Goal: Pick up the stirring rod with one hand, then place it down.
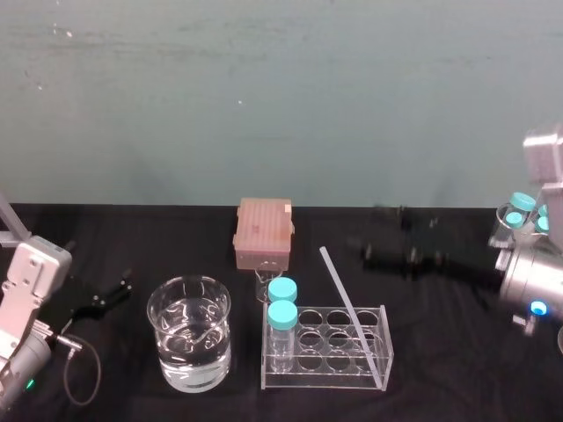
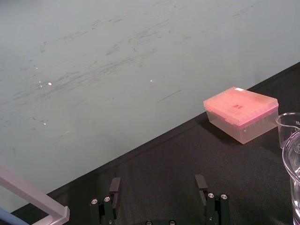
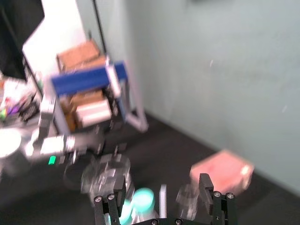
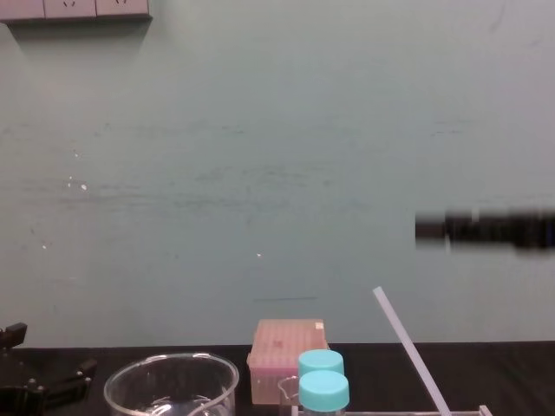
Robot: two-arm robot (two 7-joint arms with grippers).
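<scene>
The stirring rod (image 1: 350, 308) is a thin white translucent stick. It leans tilted in the clear rack (image 1: 384, 350), with its top toward the back left. In the chest view the stirring rod (image 4: 412, 351) rises well above the blue-capped vials. My right gripper (image 1: 376, 252) hangs blurred behind and to the right of the rod's top, apart from it. In the right wrist view the right gripper (image 3: 161, 192) is open with nothing between its fingers. It also appears as a dark streak, right gripper (image 4: 425, 230), in the chest view. My left gripper (image 1: 110, 294) rests open on the table at the far left.
Two blue-capped vials (image 1: 282, 303) stand in the rack's left end. A glass beaker of water (image 1: 189, 334) sits to the rack's left. A pink box (image 1: 263, 233) lies behind them. More blue-capped vials (image 1: 519, 207) are at the right edge.
</scene>
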